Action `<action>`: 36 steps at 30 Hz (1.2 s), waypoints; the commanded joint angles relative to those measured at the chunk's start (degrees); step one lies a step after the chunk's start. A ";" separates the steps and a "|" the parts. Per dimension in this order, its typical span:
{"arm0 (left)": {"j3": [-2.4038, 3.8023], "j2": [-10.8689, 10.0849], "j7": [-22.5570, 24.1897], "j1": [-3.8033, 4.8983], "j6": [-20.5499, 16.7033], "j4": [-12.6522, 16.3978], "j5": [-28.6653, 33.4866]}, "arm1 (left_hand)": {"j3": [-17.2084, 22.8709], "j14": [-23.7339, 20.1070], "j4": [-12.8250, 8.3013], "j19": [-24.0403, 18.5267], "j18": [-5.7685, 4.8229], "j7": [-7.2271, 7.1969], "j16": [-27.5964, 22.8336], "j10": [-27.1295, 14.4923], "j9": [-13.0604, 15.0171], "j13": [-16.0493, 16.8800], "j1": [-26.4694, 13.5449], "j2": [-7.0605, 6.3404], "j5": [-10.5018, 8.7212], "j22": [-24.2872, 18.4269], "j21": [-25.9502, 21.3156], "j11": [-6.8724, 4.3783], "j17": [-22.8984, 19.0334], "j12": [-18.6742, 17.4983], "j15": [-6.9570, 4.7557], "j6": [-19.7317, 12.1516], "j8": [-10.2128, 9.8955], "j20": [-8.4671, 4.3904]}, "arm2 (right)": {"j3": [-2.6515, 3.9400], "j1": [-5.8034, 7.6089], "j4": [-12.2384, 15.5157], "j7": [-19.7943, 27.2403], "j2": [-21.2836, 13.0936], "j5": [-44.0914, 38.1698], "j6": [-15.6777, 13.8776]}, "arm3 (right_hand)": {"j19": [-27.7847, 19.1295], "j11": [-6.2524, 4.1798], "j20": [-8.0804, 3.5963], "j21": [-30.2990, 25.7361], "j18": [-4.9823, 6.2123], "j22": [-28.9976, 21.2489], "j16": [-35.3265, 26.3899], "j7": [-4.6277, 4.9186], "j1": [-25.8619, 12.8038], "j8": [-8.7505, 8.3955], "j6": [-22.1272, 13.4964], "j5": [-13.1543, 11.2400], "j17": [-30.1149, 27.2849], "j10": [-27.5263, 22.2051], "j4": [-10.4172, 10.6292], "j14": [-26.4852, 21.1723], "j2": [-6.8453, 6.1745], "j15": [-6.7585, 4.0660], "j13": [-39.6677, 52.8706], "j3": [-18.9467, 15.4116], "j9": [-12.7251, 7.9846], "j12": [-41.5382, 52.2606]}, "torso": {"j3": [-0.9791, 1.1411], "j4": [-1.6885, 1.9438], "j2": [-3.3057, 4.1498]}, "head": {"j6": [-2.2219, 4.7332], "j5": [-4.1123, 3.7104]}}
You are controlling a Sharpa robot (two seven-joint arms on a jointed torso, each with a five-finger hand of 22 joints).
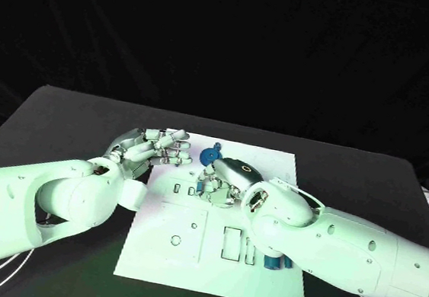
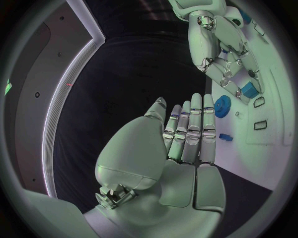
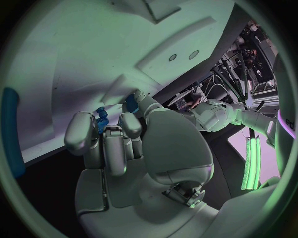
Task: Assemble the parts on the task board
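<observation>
Here the white board lies in the middle of the black bench, long side running away from the robot. Both arms reach in over its far half.

The left hand hovers at the board's far left edge. Its fingers are stretched out straight and side by side, with nothing between them and the thumb; it is released. In the left wrist view they point toward a blue gear lying flat on the board, and a small blue peg lies just beside the fingertips, apart from them.

The right hand is curled down over the board's middle, near the far end. In the right wrist view its fingers are bent inward and a small blue part shows between them, lying on the board beyond; a blue block at the thumb tip is the one that appears pinched. The left wrist view shows the blue block right at that hand's fingertips.

In the head view the gear stands out past the right hand, between the two hands, near the board's far edge. Two blue pieces sit side by side by the board's right edge, partly behind the right forearm. Dark slots are cut in the board's middle.
</observation>
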 commanded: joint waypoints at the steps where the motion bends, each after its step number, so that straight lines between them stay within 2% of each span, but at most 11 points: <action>1: 0.03 0.10 0.13 0.02 0.97 0.04 0.08 | 0.06 0.57 -0.17 0.35 0.16 0.20 -0.32 -0.07 -0.06 -0.06 0.46 -0.09 0.14 -0.06 -0.38 -0.01 0.07 -0.03 0.01 -0.26 0.12 -0.10 | -0.53 -0.64 0.00 -1.36 -0.24 -0.68 3.55 | -0.30 -0.06 -0.02 -0.25 0.34 -0.06 -0.36 0.08 0.04 -0.37 -0.32 0.37 8.44 -0.48 0.01 4.49 -0.70 0.33 -0.08 -0.39 -0.03 -0.36 | 0.05 -0.04 0.01 | -0.11 0.05; 10: 0.03 0.10 0.11 0.02 0.96 0.01 0.08 | 0.06 0.57 -0.17 0.35 0.16 0.20 -0.32 -0.07 -0.06 -0.06 0.46 -0.09 0.14 -0.06 -0.38 -0.01 0.07 -0.03 0.01 -0.26 0.12 -0.10 | -0.53 -0.68 0.42 -0.79 -0.45 -0.69 2.37 | -0.28 -0.03 0.03 -0.27 0.33 -0.05 -0.39 0.10 -0.08 -0.35 -0.33 0.73 8.41 -0.38 0.06 4.49 -0.92 0.38 0.04 -0.57 -0.05 -0.23 | 0.05 0.01 -0.01 | -0.15 0.07; 15: 0.03 0.07 0.15 0.02 0.88 0.00 0.08 | 0.06 0.57 -0.17 0.35 0.16 0.20 -0.32 -0.07 -0.06 -0.06 0.46 -0.09 0.14 -0.06 -0.38 -0.01 0.07 -0.03 0.01 -0.26 0.12 -0.10 | -0.53 -0.72 0.70 -0.55 -0.63 -0.64 1.78 | -0.26 0.00 0.07 -0.30 0.33 -0.05 -0.40 0.13 -0.34 -0.32 -0.33 1.07 8.41 -0.36 0.23 4.49 -1.09 0.41 0.03 -0.81 -0.06 -0.22 | 0.06 -0.07 0.02 | -0.13 0.08; 36: 0.03 0.06 0.12 0.02 0.85 -0.08 0.08 | 0.06 0.57 -0.17 0.35 0.16 0.20 -0.32 -0.07 -0.06 -0.06 0.46 -0.09 0.14 -0.06 -0.38 -0.01 0.07 -0.03 0.01 -0.26 0.12 -0.10 | -0.52 -0.75 1.26 0.11 -1.08 -0.55 -0.04 | -0.55 0.31 0.28 -0.83 0.47 -0.85 -0.47 0.46 -1.62 -0.75 -1.48 2.62 8.37 -1.07 1.15 4.49 -2.42 0.64 -0.80 -2.74 -0.37 -1.02 | 0.02 -0.04 0.00 | -0.19 0.04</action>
